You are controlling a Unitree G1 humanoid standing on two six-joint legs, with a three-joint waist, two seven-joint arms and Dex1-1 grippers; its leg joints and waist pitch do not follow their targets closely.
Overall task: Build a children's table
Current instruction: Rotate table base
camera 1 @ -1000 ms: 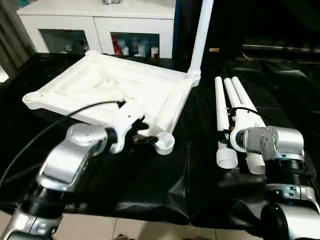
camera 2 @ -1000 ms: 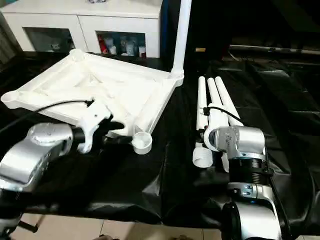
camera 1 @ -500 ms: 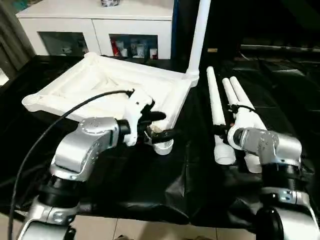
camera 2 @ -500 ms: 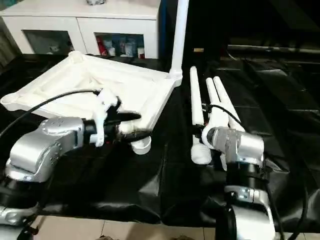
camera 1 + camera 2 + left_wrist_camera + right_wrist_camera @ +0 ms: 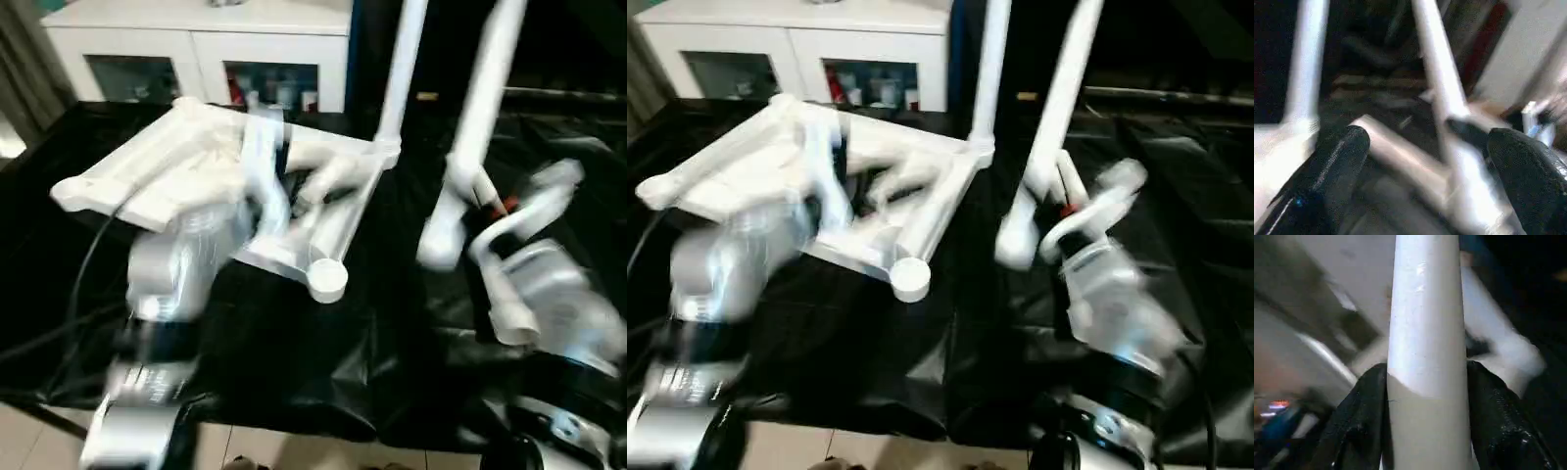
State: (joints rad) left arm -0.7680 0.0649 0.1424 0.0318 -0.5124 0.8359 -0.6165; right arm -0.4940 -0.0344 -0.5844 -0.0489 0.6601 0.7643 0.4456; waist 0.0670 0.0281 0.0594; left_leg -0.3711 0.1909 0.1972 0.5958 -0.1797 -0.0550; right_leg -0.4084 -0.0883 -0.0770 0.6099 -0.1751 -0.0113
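The children's table top [image 5: 147, 162] lies upside down on black cloth, ribbed side up. One leg [image 5: 402, 69] stands upright in its far right corner socket. The near right socket [image 5: 326, 279] has nothing in it. My right gripper [image 5: 1425, 396] is shut on a second leg [image 5: 480, 108], which it holds off the cloth, tilted steeply with its thick end [image 5: 436, 245] lowest. My left gripper [image 5: 1425, 161] stands wide open with nothing between its fingers [image 5: 1337, 161]; its arm [image 5: 186, 264] hovers, blurred, over the near right part of the table top.
Another leg [image 5: 502, 305] lies on the black cloth [image 5: 323, 362] beside my right forearm. A white cabinet [image 5: 196, 44] with glass doors stands behind the table top. The cloth's front edge drops to a pale floor [image 5: 323, 455].
My right gripper has closed on a leg and lifted it from the cloth, swinging it up towards vertical. My left arm has left the near socket, risen over the table top, and its gripper has opened wide.
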